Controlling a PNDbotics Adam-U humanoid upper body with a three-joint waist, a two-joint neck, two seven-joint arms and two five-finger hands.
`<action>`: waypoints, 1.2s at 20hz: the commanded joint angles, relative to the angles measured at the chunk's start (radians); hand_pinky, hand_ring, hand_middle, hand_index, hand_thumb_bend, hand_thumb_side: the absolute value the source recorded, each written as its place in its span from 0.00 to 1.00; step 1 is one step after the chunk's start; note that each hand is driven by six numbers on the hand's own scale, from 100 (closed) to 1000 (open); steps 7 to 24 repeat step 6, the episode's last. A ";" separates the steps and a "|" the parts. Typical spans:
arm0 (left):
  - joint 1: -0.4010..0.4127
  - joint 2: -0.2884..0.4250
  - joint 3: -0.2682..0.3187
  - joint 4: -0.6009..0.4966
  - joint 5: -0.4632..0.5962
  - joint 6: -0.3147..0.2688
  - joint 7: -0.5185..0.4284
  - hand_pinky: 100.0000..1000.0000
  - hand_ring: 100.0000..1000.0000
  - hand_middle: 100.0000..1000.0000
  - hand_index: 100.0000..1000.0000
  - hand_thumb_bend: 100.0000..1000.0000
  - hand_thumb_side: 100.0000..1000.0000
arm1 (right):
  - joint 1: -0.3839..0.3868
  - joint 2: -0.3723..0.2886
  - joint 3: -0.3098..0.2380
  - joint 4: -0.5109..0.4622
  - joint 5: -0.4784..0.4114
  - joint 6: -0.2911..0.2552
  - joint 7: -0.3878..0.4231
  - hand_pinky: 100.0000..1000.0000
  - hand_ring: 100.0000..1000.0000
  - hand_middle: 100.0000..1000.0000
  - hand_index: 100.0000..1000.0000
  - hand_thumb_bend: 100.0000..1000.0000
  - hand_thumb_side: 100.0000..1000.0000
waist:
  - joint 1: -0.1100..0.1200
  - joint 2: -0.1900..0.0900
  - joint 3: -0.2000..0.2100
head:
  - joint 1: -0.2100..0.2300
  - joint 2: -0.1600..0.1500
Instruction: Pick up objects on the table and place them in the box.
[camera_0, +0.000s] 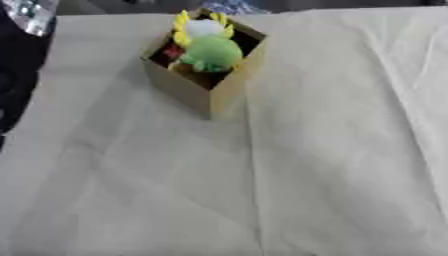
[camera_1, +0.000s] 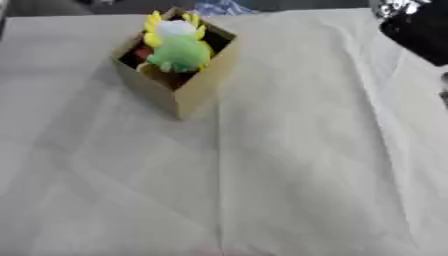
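Observation:
A small open cardboard box (camera_0: 188, 89) stands at the far middle of the table, one corner turned toward me. Inside it a green plush toy (camera_0: 212, 53) sits on top, with a white and yellow toy (camera_0: 203, 27) behind it and something red (camera_0: 172, 51) at its left. My left hand (camera_0: 17, 75) shows only as a blurred black shape at the left edge, apart from the box. At the upper right corner my right hand (camera_1: 422, 32) is likewise a dark shape, well away from the box. Neither touches anything.
A creased beige cloth (camera_0: 306, 175) covers the table. A blue patterned thing (camera_0: 229, 6) lies just beyond the table's far edge, behind the box.

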 joint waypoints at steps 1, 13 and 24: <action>0.028 0.083 0.080 -0.084 0.046 0.042 0.047 0.71 0.68 0.66 0.79 0.30 0.42 | -0.009 -0.010 -0.014 -0.015 0.001 0.005 -0.008 0.95 0.70 0.63 0.79 0.00 0.46 | -0.008 -0.024 0.010 | -0.027 0.003; 0.142 0.078 0.194 -0.198 0.117 0.112 0.117 0.71 0.68 0.66 0.80 0.22 0.52 | -0.010 -0.007 -0.021 -0.015 0.007 0.009 -0.027 0.95 0.71 0.64 0.80 0.00 0.45 | -0.032 -0.016 0.047 | -0.066 -0.016; 0.142 0.078 0.194 -0.198 0.117 0.112 0.117 0.71 0.68 0.66 0.80 0.22 0.52 | -0.010 -0.007 -0.021 -0.015 0.007 0.009 -0.027 0.95 0.71 0.64 0.80 0.00 0.45 | -0.032 -0.016 0.047 | -0.066 -0.016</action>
